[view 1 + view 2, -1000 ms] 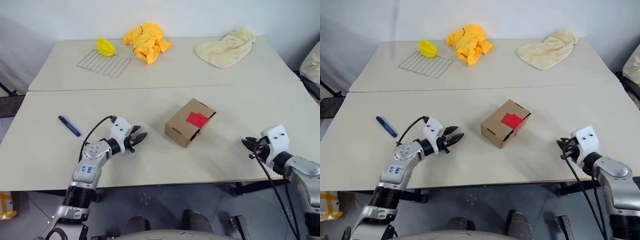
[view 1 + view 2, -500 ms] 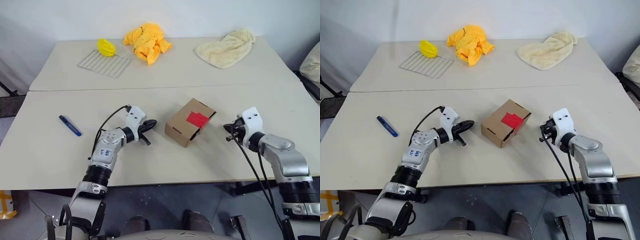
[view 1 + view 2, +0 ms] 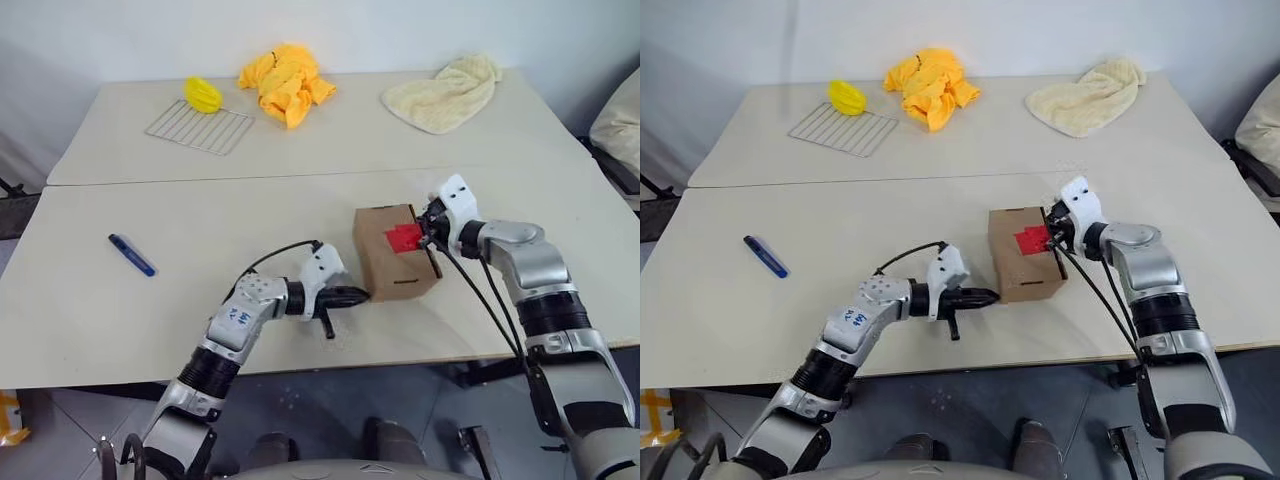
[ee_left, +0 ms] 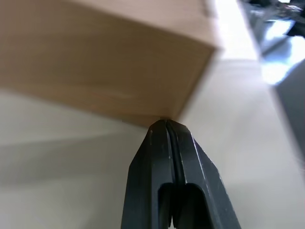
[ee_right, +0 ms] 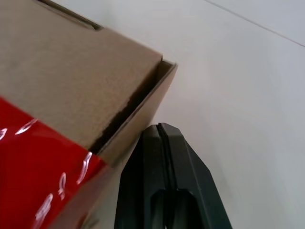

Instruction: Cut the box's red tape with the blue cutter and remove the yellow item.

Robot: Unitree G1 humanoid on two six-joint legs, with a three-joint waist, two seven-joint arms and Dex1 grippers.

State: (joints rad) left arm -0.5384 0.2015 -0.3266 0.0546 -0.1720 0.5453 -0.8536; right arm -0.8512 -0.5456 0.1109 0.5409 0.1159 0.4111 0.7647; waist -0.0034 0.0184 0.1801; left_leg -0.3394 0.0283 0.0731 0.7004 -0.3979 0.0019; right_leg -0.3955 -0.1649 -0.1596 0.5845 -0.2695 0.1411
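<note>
Both your jaws are closed and empty. Your left gripper [image 3: 362, 294] tip meets the box [image 3: 388, 264] at its near-left corner; your right gripper [image 3: 428, 226] presses its right edge beside the red tape [image 3: 403, 238]. The cutter [image 3: 132, 254] lies far left.
</note>
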